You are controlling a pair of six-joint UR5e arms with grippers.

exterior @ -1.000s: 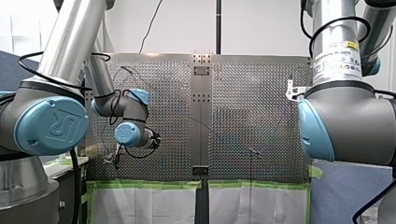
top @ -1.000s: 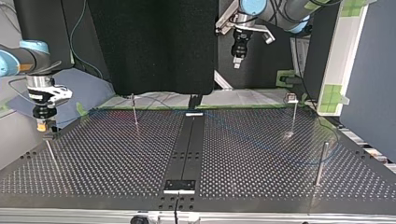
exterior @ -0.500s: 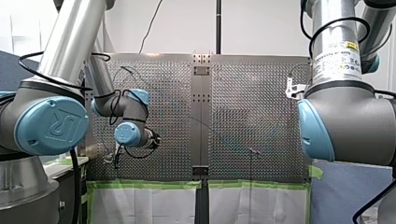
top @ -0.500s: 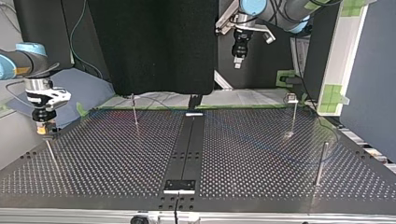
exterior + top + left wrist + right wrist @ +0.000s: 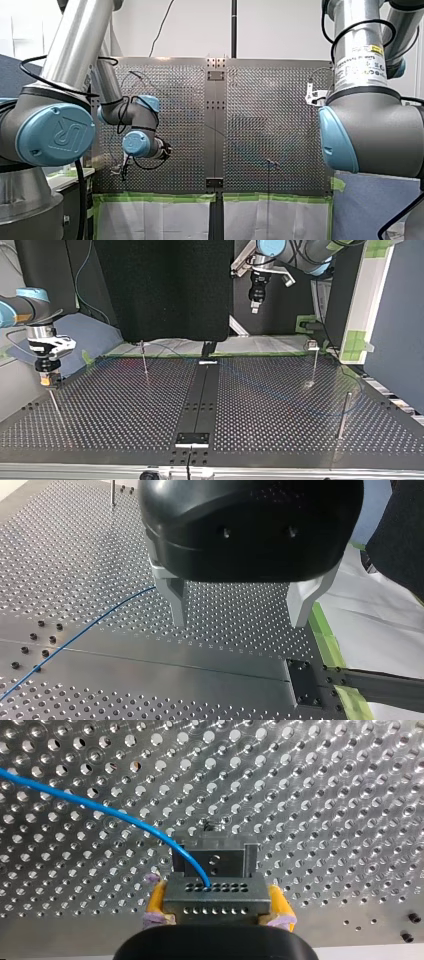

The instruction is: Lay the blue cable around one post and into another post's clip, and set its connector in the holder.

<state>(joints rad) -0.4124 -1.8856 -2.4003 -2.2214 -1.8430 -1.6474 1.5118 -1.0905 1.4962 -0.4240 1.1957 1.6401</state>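
Note:
In the right wrist view my right gripper is shut on the grey connector, with a yellow pad on each side of it. The blue cable leaves the connector's top and curves away over the perforated plate. The grey holder sits just ahead of the connector, touching or nearly so. In the top view my right gripper hangs low at the table's left edge, above a thin post. My left gripper is open and holds nothing. It hangs high over the table's far side, and the blue cable lies on the plate beside it.
Other thin posts stand on the table: one at the back left, one with a clip on top at the back right, one near the right edge. A dark rail runs down the middle. Green tape lines the far edge.
My right gripper has shifted slightly down in the top view with the connector still in it. My left arm has not moved.

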